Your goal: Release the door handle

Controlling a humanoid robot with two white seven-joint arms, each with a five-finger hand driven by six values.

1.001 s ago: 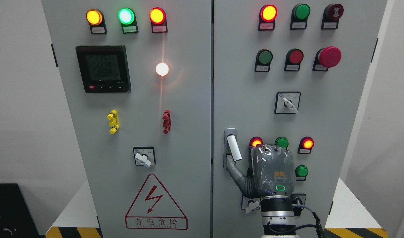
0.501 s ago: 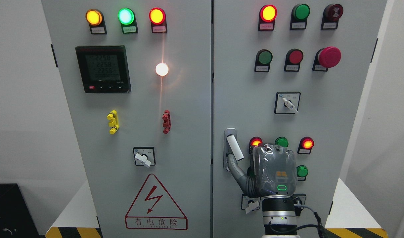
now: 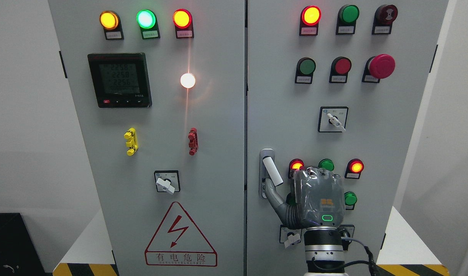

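The grey two-door electrical cabinet [image 3: 218, 115] fills the view, its doors closed so nothing of its inside shows; there is no other container. On the right door [image 3: 371, 145], near its left edge and just right of the seam, sits the silver door handle [image 3: 271, 171], its white lever tilted slightly out of the vertical recess. The right hand [image 3: 317, 201] hangs just beside it, back toward the camera. One grey digit reaches up-left to touch the lever's lower end; the other fingers [image 3: 314, 174] look curled together in front of the indicator lights, clasping nothing. Releasing cleanly probably means drawing that digit straight back from the door, without dragging the lever sideways or brushing the lit buttons nearby.
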